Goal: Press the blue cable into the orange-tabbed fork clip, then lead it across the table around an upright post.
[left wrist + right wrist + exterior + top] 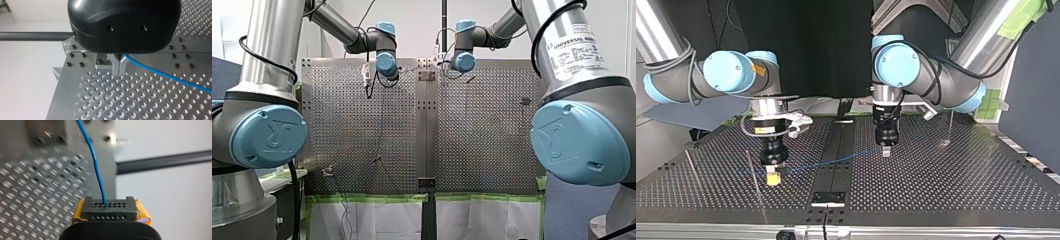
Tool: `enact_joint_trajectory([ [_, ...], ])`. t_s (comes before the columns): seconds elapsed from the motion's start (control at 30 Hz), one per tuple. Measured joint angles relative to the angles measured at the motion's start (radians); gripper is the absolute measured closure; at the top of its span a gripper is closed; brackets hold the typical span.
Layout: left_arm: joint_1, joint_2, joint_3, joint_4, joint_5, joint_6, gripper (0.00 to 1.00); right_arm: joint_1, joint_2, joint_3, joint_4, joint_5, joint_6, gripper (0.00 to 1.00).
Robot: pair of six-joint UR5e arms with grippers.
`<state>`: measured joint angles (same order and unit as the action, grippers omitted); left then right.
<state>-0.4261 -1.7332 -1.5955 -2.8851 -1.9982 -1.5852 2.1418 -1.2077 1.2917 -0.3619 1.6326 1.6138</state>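
Open perforated counter (946, 195) spreads along the top view's lower edge. Lower left, my right gripper (773, 180) hangs vertical, yellow pads clamped on the cable (836, 161); it runs up-right to my left gripper (886, 152), vertical mid-frame, fingers closed on it.

A blue cable (96, 165) crosses a silver-grey table (946, 180) patterned with rows of holes. Pale blue caps mark the joints of the silver left arm (268, 136) and right arm (579, 142). The left gripper (119, 65) is glossy black with bare metal jaws; the right gripper (110, 206) shows yellow pads (143, 213) round a black, hole-dotted block. Green tape (367, 198) edges white sheets (372, 220).
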Motion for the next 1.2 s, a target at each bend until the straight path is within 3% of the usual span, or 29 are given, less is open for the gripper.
enact_joint_trajectory([
  [0.33,-0.045,-0.078,0.085,-0.085,0.010,-0.006,1.00,-0.085,-0.091,-0.002,0.089,0.013,0.000,1.00],
  [0.43,-0.061,-0.103,0.111,-0.111,0.008,-0.015,1.00,-0.101,-0.117,-0.001,0.113,0.013,-0.002,1.00],
  [0.77,-0.105,-0.185,0.193,-0.193,0.006,-0.042,1.00,-0.121,-0.139,0.004,0.141,0.014,-0.010,1.00],
  [1.2,-0.131,-0.290,0.298,-0.298,-0.001,-0.078,1.00,-0.170,-0.134,0.029,0.145,0.013,-0.011,1.00],
])
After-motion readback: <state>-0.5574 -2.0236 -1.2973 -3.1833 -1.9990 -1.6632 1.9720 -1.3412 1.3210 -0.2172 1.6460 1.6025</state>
